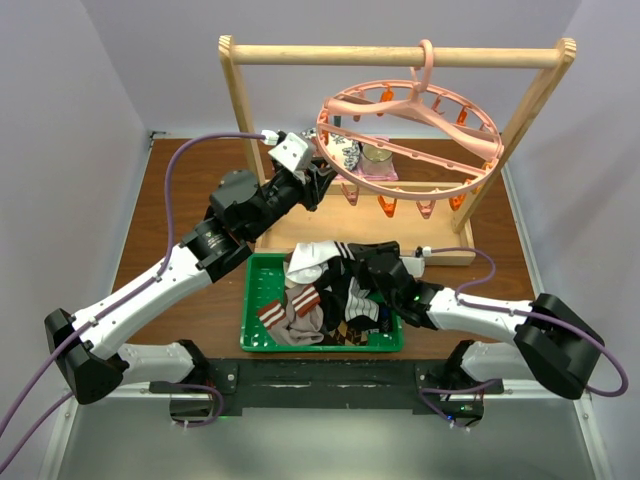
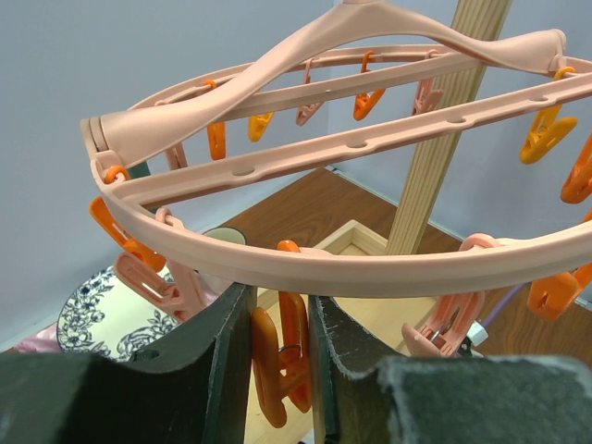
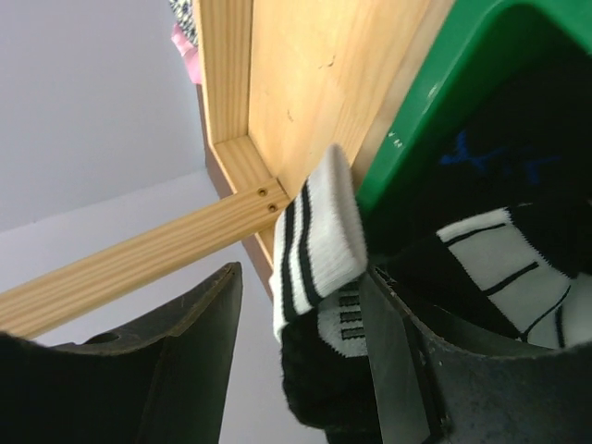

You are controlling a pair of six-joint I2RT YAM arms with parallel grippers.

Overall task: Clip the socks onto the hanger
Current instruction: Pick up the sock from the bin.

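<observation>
Pink plastic makes up the round hanger point(image 1: 425, 100), which hangs by its hook from the top bar of the wooden rack point(image 1: 400, 55) toward the far edge of the brown surface point(image 1: 140, 230). The ring is tilted, with orange and pink clips dangling around its rim.

The left gripper point(image 2: 277, 296) reaches up to the ring's left side, just under the rim. Its two dark fingers point(image 2: 222, 361) stand close together, pinching one orange clip point(image 2: 282, 356) that hangs from the rim between them. Below and to the left in the wrist view lies a white piece with a dark flower print point(image 2: 92, 319); what it is cannot be told.

A green basket point(image 1: 262, 300) sits at the middle of the near edge of the surface, right in front of the rack's base board point(image 3: 314, 83). The socks point(image 1: 320, 300) lie heaped inside it, among them a brown one with white stripes point(image 1: 275, 312) at the left.

The right gripper point(image 3: 301, 277) dips into the basket's far right corner. Its fingers point(image 3: 185, 351) are spread. Between them stands the white sock cuff with black stripes point(image 3: 319, 231), sticking up over the basket's wall. The cuff lies against one finger, while a clear gap separates it from the other.
</observation>
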